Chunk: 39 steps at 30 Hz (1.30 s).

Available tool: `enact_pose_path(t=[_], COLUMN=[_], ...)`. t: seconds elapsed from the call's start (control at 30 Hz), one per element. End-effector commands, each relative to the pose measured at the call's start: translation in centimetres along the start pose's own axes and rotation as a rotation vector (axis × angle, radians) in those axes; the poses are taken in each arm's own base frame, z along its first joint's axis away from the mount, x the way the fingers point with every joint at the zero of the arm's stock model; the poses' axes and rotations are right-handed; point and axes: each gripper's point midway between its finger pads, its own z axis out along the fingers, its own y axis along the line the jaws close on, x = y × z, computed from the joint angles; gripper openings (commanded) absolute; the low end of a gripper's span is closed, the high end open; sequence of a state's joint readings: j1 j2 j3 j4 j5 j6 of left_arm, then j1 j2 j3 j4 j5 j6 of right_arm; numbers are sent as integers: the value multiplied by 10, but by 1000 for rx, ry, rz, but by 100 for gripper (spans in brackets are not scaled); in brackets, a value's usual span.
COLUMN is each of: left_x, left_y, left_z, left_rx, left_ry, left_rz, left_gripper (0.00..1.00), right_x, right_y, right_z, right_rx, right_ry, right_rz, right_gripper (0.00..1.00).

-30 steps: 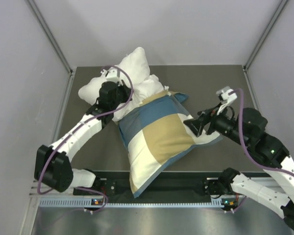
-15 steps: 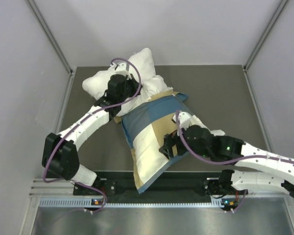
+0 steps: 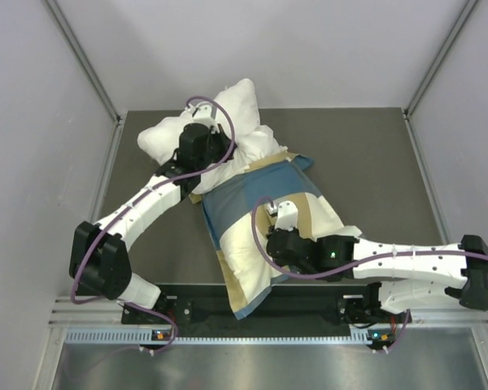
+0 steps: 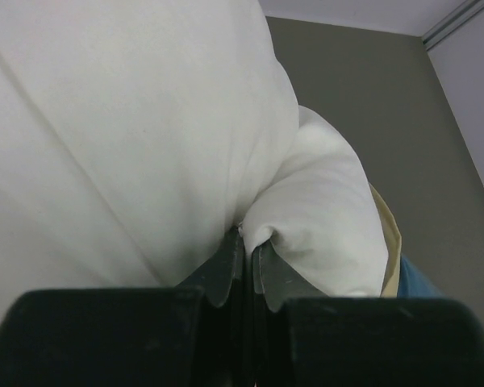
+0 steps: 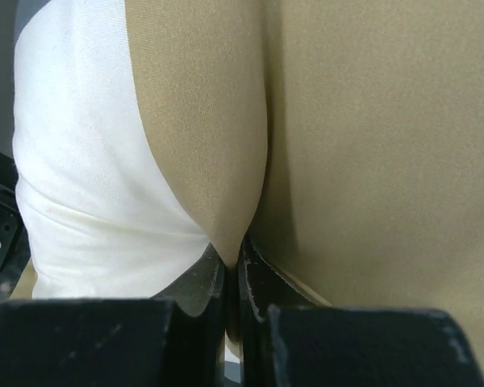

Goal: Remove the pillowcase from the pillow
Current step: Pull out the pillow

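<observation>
Judged as about half done. Pillowcase (image 3: 264, 203) covering only the near part of the pillow (image 3: 232, 106), beneath and around the right tool (image 5: 234, 260). Far part of the pillow bare and white, bunched up around the left tool (image 4: 246, 251). Left to do, as it seems: drawing the checked cover fully off the near end, which hangs past the near edge of the surface (image 3: 366, 154), on the base side of the right tool.

Left tool clenched on a fold of the white pillow. Right tool clenched on a pinch of tan and cream pillowcase cloth.

Top view: gives the whole layout, with both arms and the open mouth of the cover just on the near side of the left tool, but hides both sets of fingertips. Wrist views: show exactly these two pinches. Left wrist view shows also a tan edge and a bit of blue to the right of its tool. Right wrist view shows no white pillow at all.
</observation>
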<state>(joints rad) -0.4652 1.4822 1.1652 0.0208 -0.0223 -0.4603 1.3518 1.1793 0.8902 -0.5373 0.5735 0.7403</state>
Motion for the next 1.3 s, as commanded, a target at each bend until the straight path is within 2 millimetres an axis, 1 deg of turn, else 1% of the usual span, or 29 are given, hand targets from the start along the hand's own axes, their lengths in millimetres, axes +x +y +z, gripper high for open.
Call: enact_pose_path(t=[0.0,0.03,0.07,0.1,0.13,0.17,0.2,0.27,0.3,0.37,0.47,0.5,0.53,0.57,0.6,0.63,0.7,0.73,0.83,0.87,0.97,1.0,1.03,1.07,1.1,1.13,1.2,1.23,1.27], left_x=[-46,-50,-63,-65,-76,-86,-92,-102,-103,-109,-107,-107,-103,-102,-101,-99,-96,-93,-90,-88,-84,-83,-82,-80,-78,-77,-74,-73,-72], left_y=[24,33,58,72,80,106,115,145,150,180,192,193,196,198,199,199,199,199,200,198,189,187,187,187,186,186,186,186,184], left_z=[-9,-14,-20,-25,-35,-44,-53,-68,-71,-88,-99,-100,-101,-102,-103,-104,-104,-105,-107,-105,-102,-102,-100,-99,-97,-96,-94,-93,-92], left_rx=[-66,-78,-128,-157,-173,-222,-231,-254,-257,-314,-331,-327,-334,-334,-332,-333,-330,-332,-329,-315,-262,-253,-250,-244,-238,-234,-231,-229,-224], left_ry=[-107,-116,-148,-159,-189,-216,-235,-256,-259,-292,-294,-294,-289,-290,-289,-291,-289,-286,-282,-275,-257,-256,-251,-245,-244,-242,-233,-231,-230], left_rz=[-44,-74,-97,-113,-130,-154,-180,-221,-231,-255,-259,-260,-264,-265,-266,-266,-269,-270,-269,-269,-276,-279,-286,-289,-293,-292,-297,-301,-300], left_gripper=[0,0,0,0,0,0,0,0,0,0,0,0,0,0,0,0,0,0,0,0,0,0,0,0,0,0,0,0,0], right_x=[16,14,12,1,-2,-5,-14,-25,-32,-50,-73,-83,-91,-96,-109,-112,-121,-128,-134,-139,-148,-148,-148,-145,-140,-134,-116,-102,-94], right_y=[-22,-33,-39,-47,-54,-62,-70,-81,-85,-102,-127,-130,-145,-155,-159,-174,-188,-200,-211,-209,-186,-167,-157,-147,-129,-119,-103,-84,-76], right_z=[-5,-9,-12,-19,-22,-27,-31,-36,-39,-43,-45,-45,-44,-43,-42,-38,-34,-32,-22,-21,-18,-18,-19,-19,-22,-22,-22,-22,-23], right_rx=[100,140,159,177,198,217,234,261,270,323,399,398,439,460,455,478,497,520,519,505,373,263,207,162,86,52,17,-27,-34], right_ry=[22,9,-4,-49,-63,-70,-97,-121,-138,-172,-206,-237,-248,-248,-291,-290,-302,-318,-300,-309,-313,-303,-302,-292,-276,-254,-202,-172,-159], right_rz=[0,-8,-7,8,9,4,22,7,12,10,-2,16,38,14,45,68,68,92,92,86,100,95,93,100,89,80,85,81,79], right_gripper=[0,0,0,0,0,0,0,0,0,0,0,0,0,0,0,0,0,0,0,0,0,2,20,34,48,68,75,78,79])
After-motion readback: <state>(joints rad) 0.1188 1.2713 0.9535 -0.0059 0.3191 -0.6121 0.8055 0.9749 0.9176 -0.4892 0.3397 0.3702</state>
